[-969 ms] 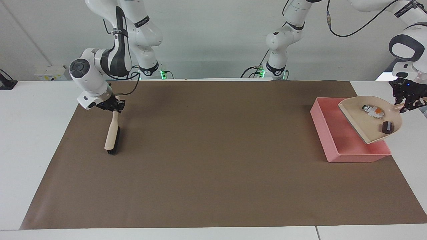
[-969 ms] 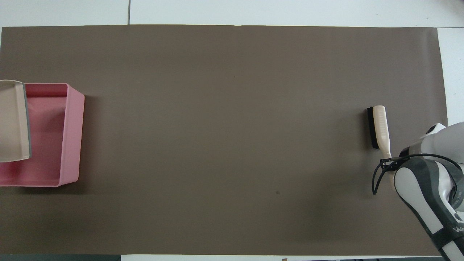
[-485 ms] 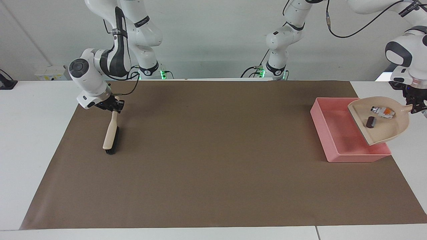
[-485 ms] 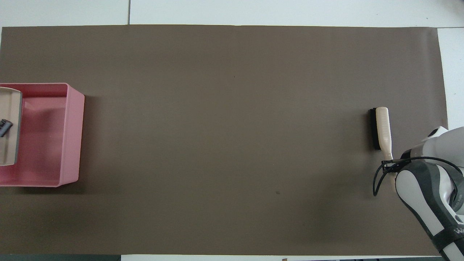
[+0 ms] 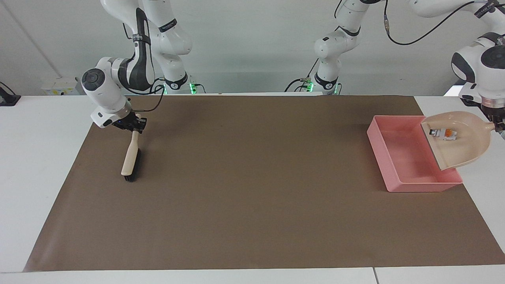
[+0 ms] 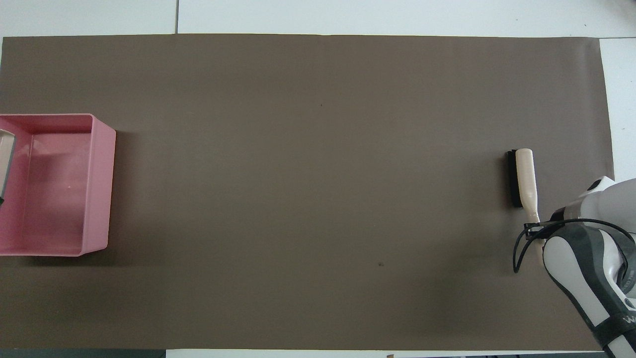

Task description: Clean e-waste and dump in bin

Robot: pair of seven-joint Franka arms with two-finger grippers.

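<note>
Left gripper (image 5: 498,127) pinches handle of beige plastic dustpan (image 5: 459,144), now shifted slightly toward table end, still partly over pink rectangular plastic bin (image 5: 398,157). White-grey e-waste bit with orange mark (image 5: 444,134) remains in pan; black bit no longer visible. Right gripper (image 5: 134,125) clamps beige-handled black-bristle brush (image 5: 131,157) resting on brown mat (image 5: 252,197), slightly shifted.
</note>
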